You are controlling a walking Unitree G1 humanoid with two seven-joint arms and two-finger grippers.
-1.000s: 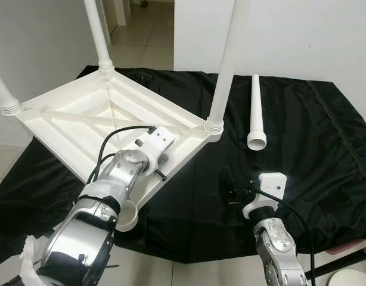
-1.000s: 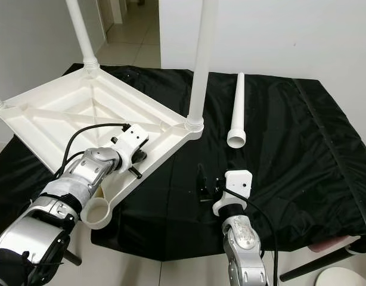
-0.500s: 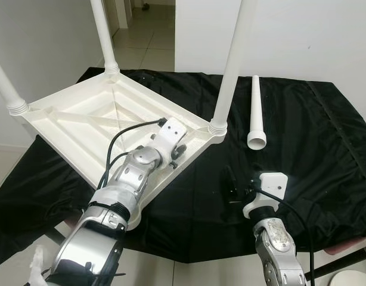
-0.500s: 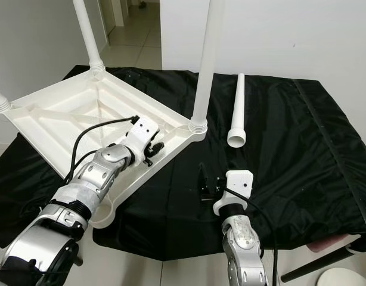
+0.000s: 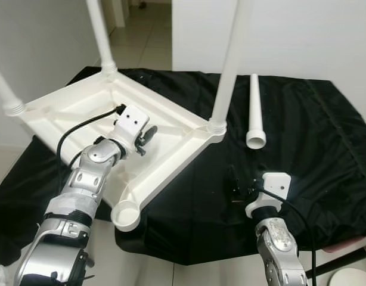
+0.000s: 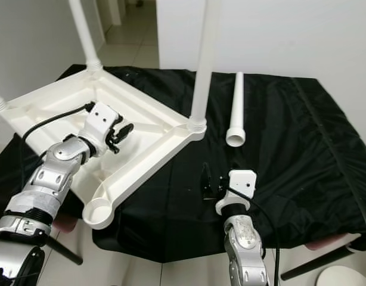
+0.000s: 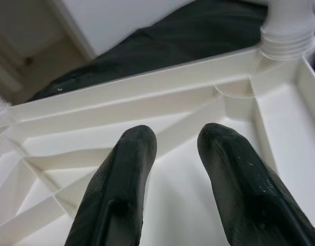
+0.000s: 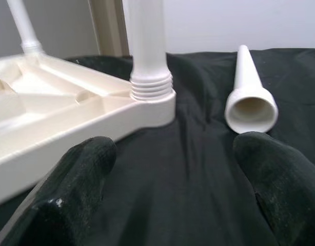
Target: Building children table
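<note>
A white plastic table top [image 5: 81, 116] lies upside down on the black cloth. Three white legs stand in its corner sockets: one at the far corner [image 5: 102, 42], one at the left [image 5: 5, 92], one at the right [image 5: 229, 65]. The near corner socket [image 5: 127, 214] is empty. A loose white leg [image 5: 254, 113] lies on the cloth to the right, wide end towards me. My left gripper [image 5: 144, 136] hovers over the ribbed underside, fingers [image 7: 132, 154] slightly apart with nothing between them. My right gripper [image 5: 233, 185] is open wide just above the cloth, facing the right leg's socket [image 8: 152, 95] and the loose leg [image 8: 250, 100].
The black cloth [image 5: 314, 143] covers a low surface whose front edge runs just before my arms. A white wall stands behind it, and a tiled doorway [image 5: 144, 36] opens at the back left. A white round object [image 5: 356, 277] and a dark rod [image 5: 338, 262] sit at the bottom right.
My left gripper has left the table top's near right rim and moved left, over the inside of the underside. The empty socket is uncovered again. The right arm has stayed put.
</note>
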